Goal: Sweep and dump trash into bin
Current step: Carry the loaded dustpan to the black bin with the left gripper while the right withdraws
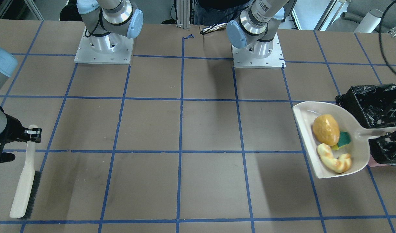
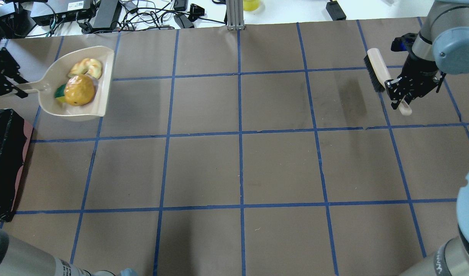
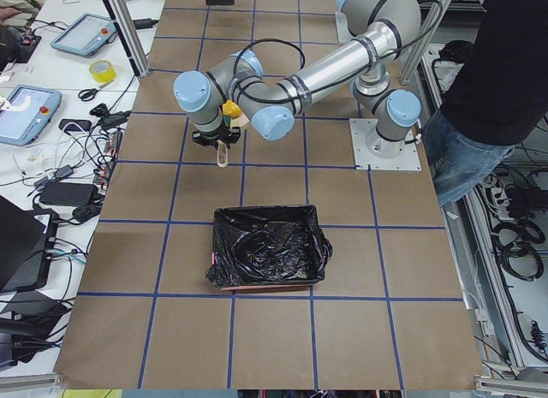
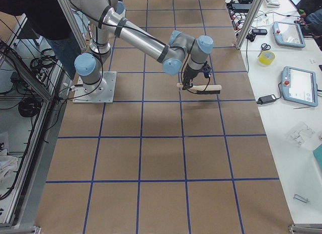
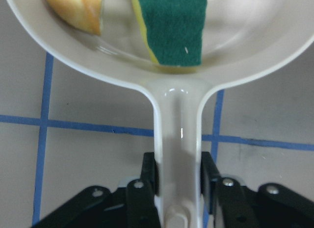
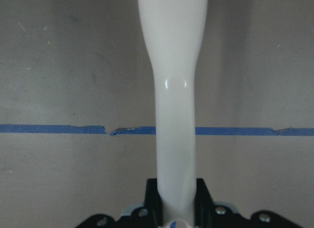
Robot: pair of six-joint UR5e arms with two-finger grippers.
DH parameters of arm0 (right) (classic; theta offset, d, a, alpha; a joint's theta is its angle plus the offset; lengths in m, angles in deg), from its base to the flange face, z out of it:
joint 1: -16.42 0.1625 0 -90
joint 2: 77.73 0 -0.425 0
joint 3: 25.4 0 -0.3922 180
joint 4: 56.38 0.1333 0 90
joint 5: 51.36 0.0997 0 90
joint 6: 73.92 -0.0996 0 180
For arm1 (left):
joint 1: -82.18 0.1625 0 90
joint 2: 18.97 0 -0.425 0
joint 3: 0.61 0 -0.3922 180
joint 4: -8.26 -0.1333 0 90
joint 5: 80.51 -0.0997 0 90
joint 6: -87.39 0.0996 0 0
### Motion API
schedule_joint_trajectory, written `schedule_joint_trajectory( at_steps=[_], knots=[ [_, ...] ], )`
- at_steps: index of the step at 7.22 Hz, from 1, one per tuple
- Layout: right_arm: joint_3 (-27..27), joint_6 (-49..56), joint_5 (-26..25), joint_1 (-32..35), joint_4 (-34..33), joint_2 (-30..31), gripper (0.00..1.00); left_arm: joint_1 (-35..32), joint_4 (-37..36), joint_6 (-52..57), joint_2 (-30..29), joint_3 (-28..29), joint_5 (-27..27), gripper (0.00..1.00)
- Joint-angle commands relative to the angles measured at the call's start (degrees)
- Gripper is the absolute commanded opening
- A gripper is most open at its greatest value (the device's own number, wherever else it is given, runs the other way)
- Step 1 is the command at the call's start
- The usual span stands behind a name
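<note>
My left gripper (image 2: pixel 12 87) is shut on the handle of the beige dustpan (image 2: pixel 100 73) and holds it level above the table, on the far side of the bin (image 2: pixel 4 161). In the pan lie the potato lump (image 2: pixel 79 90), the croissant (image 2: pixel 86 67) and the green-and-yellow sponge (image 2: pixel 60 92). The left wrist view shows the fingers (image 5: pixel 149 176) clamped on the handle, with the sponge (image 5: pixel 171 27) just beyond. My right gripper (image 2: pixel 401 101) is shut on the handle of a beige brush (image 2: pixel 376 69) at the far right. The pink bin with its black bag (image 1: pixel 376 103) stands beside the pan (image 1: pixel 356 152).
The table is brown paper with a blue tape grid. Both arm bases (image 1: pixel 104 48) stand at the robot's edge. Cables and electronics (image 2: pixel 104 11) lie beyond the far edge. A person (image 3: pixel 497 81) stands near the left arm's base.
</note>
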State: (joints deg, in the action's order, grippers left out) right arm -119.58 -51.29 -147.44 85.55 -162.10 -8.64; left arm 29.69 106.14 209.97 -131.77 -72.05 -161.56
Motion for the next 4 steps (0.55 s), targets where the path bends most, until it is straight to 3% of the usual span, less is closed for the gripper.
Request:
schedule_joint_trajectory(
  at_steps=[1, 2, 4],
  knots=[
    [-2.7, 2.5, -0.1, -1.5, -2.9, 0.0, 0.0, 8.7, 6.0, 7.5, -1.4, 7.6, -2.5, 0.0],
    [-3.5, 2.7, 0.0, -1.5, -2.9, 0.0, 0.0, 11.2, 6.1, 11.8, -1.8, 10.8, -6.7, 0.0],
    [-4.7, 2.8, 0.2, -1.5, -3.1, 0.1, 0.0, 18.3, 5.9, 18.6, -3.6, 13.9, -6.9, 0.0]
  ],
)
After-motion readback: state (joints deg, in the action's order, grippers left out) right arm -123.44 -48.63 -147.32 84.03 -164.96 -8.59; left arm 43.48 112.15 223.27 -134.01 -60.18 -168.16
